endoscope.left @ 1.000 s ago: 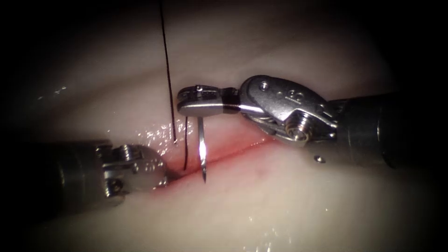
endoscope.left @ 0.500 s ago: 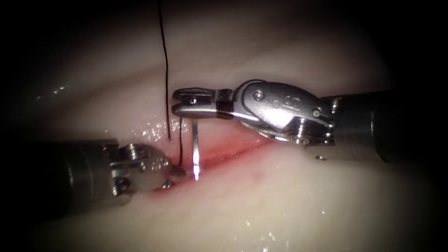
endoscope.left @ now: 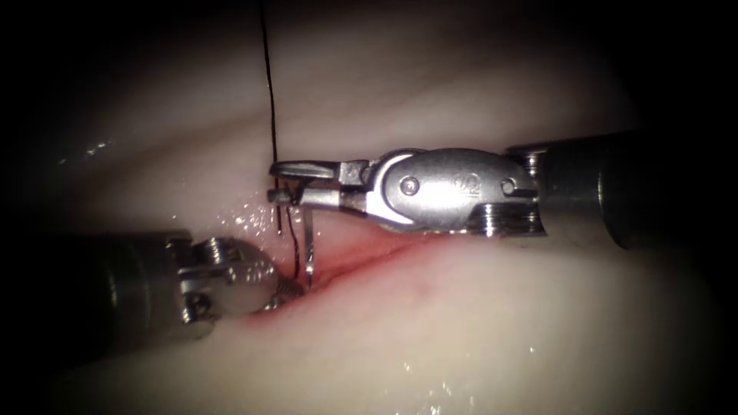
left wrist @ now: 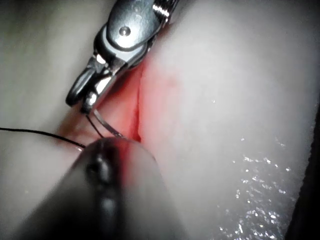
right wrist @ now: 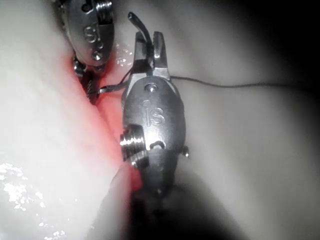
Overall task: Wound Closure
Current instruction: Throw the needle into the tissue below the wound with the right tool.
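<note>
My right tool [endoscope.left: 288, 184] reaches in from the right, its jaws open around the curved needle [endoscope.left: 310, 246] close to its rear end. The needle hangs down, and its tip sits at the cut [endoscope.left: 369, 257] beside the left tool's tip; I cannot tell whether it has entered the tissue [endoscope.left: 461, 330]. Black thread [endoscope.left: 269, 84] runs from the needle's rear up and away. My left tool [endoscope.left: 283, 292] lies low on the left, its tip pressed into the cut's left end. The left wrist view shows the right tool [left wrist: 82, 100] and needle [left wrist: 105, 125]. In the right wrist view are the right tool [right wrist: 149, 42], needle [right wrist: 112, 88], thread [right wrist: 225, 84] and left tool [right wrist: 86, 82].
Red fluid [endoscope.left: 400, 244] stains the cut and its edges. Wet glints [endoscope.left: 254, 219] dot the tissue left of the cut. The right tool's shaft [endoscope.left: 615, 192] lies across the tissue above the cut's right end.
My right tool has moved left and lower and rolled, carrying the needle leftward along the cut to the left tool's tip. The left tool shifted slightly right.
</note>
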Robot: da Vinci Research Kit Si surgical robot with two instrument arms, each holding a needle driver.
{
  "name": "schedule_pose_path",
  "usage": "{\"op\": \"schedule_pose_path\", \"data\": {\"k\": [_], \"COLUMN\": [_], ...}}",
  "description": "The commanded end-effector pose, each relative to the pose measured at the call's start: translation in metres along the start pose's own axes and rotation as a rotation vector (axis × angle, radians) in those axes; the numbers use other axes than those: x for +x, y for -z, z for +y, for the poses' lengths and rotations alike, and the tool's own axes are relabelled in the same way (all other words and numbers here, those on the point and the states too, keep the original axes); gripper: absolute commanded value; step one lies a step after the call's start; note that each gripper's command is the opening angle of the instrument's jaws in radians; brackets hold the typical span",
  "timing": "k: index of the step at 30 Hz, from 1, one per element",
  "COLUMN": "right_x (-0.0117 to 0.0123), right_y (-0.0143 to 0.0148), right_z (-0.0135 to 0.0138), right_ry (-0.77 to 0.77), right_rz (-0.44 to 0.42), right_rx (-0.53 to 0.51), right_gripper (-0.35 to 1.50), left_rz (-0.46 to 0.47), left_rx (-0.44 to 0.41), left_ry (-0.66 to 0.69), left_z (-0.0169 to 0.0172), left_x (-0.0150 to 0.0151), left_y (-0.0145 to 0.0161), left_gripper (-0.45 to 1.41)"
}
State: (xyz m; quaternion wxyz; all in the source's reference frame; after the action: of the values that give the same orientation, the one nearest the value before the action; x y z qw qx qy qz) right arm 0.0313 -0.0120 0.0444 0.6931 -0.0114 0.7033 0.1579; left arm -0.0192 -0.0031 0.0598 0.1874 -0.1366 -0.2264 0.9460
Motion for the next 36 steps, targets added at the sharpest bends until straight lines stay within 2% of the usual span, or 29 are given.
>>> {"op": "schedule_pose_path", "data": {"k": [1,17,22,30,36], "right_x": [-0.0005,-0.0025,-0.0027,-0.003,-0.0036], "right_y": [-0.0008,-0.0008,-0.0011,-0.0011,-0.0012], "right_z": [-0.0005,-0.002,-0.0012,-0.0004,-0.001], "right_ry": [0.002,0.03,-0.105,-0.208,-0.25], "right_rz": [0.002,-0.011,-0.03,-0.092,-0.142], "right_rx": [0.003,0.014,0.02,0.025,0.049], "right_gripper": [-0.35,-0.35,-0.35,-0.35,-0.35], "left_rz": [0.001,0.001,0.001,0.0,-0.006], "left_rx": [-0.001,-0.01,-0.012,-0.016,-0.015], "left_ry": [-0.002,-0.009,-0.002,-0.001,0.005], "left_z": [0.0,0.0002,0.0003,0.0006,0.0009], "left_x": [0.0002,-0.0003,-0.0003,-0.0002,0.0002], "left_y": [-0.0008,-0.0003,-0.0001,0.0002,0.0013], "left_gripper": [0.15,0.21,0.21,0.19,0.1]}}
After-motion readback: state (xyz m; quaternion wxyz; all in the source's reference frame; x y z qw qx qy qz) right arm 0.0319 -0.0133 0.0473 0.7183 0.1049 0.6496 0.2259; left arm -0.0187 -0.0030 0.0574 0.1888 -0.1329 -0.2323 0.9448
